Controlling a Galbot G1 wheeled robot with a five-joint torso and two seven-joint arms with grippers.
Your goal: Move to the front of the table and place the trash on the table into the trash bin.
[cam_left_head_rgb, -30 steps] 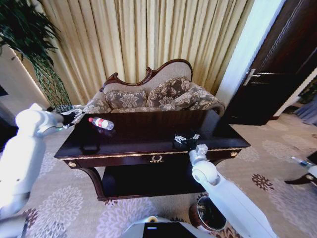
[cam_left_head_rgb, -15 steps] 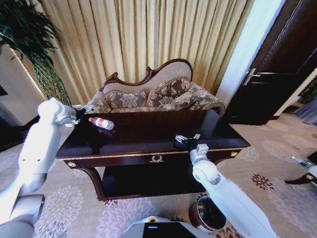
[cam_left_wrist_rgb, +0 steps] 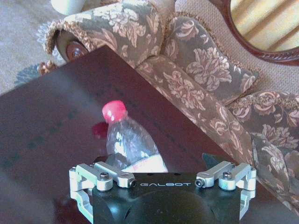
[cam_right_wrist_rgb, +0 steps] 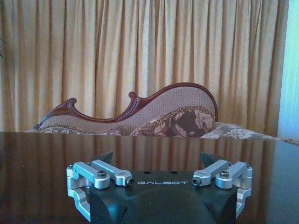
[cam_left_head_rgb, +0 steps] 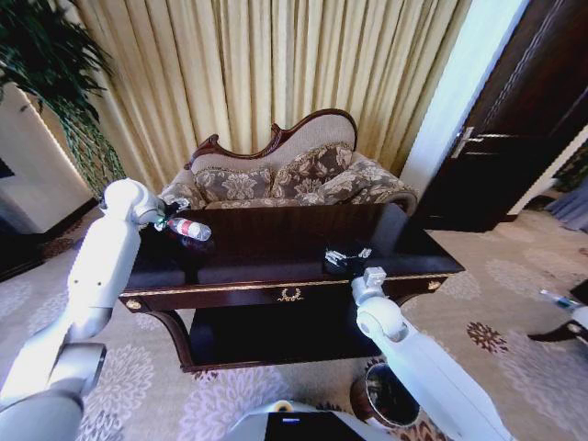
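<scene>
A clear plastic bottle (cam_left_head_rgb: 190, 229) with a red cap and red label lies on its side at the far left of the dark glossy table (cam_left_head_rgb: 276, 241). My left gripper (cam_left_head_rgb: 167, 220) is right at its cap end. In the left wrist view the bottle (cam_left_wrist_rgb: 128, 140) lies between the spread fingers of the left gripper (cam_left_wrist_rgb: 159, 159), which is open. My right gripper (cam_left_head_rgb: 346, 259) hovers low over the table's front right part and is open with nothing between its fingers, as the right wrist view shows (cam_right_wrist_rgb: 156, 157). The dark round trash bin (cam_left_head_rgb: 384, 397) stands on the carpet by my right arm.
A patterned sofa (cam_left_head_rgb: 294, 179) stands close behind the table, its arm (cam_left_wrist_rgb: 117, 28) just past the bottle. A tall plant (cam_left_head_rgb: 46, 73) is at the far left. A dark door (cam_left_head_rgb: 524, 129) is at the right. Curtains hang behind.
My left arm has swung rightward over the table's left end, bringing its gripper up to the bottle. The bottle and my right arm have not moved.
</scene>
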